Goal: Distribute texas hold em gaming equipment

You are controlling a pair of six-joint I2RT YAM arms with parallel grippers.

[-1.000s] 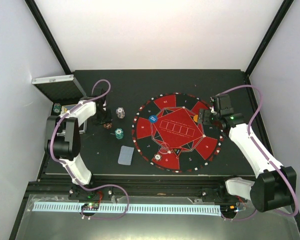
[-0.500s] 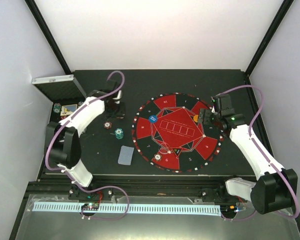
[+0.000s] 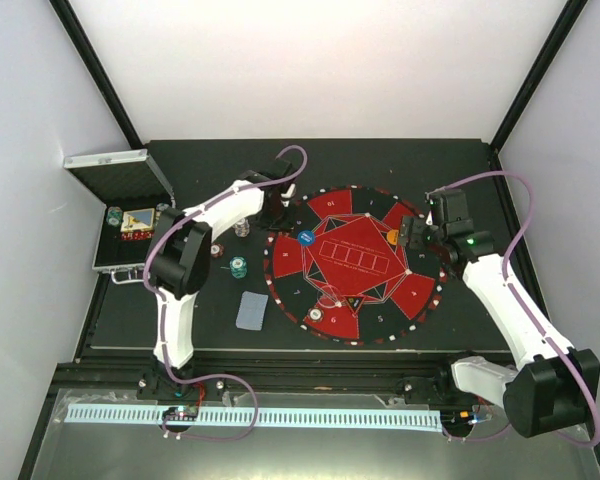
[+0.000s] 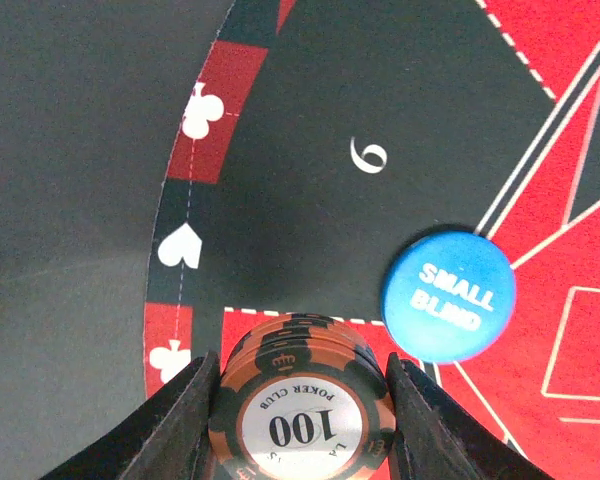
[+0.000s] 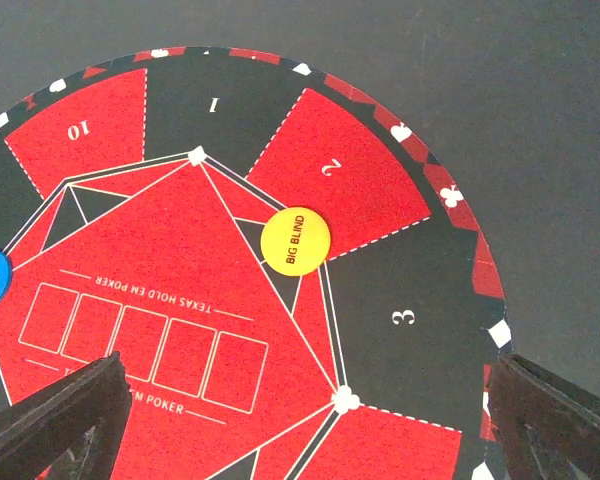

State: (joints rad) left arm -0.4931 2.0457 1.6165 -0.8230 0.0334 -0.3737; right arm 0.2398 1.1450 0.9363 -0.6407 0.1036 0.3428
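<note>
Left end effector clamped on chip stack, at left edge of round mat, beside blue button. Right end effector wide open above mat's right edge, near yellow button.

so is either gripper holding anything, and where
The left gripper pinches a stack of poker chips marked 100 by its opposite edges; the right gripper holds nothing.

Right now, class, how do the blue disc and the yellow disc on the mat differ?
The blue disc reads SMALL BLIND; the yellow disc reads BIG BLIND. In the top view, the blue disc lies on the left side of the mat, the yellow disc on its right side. Both are round, flat and lie face up.
</note>
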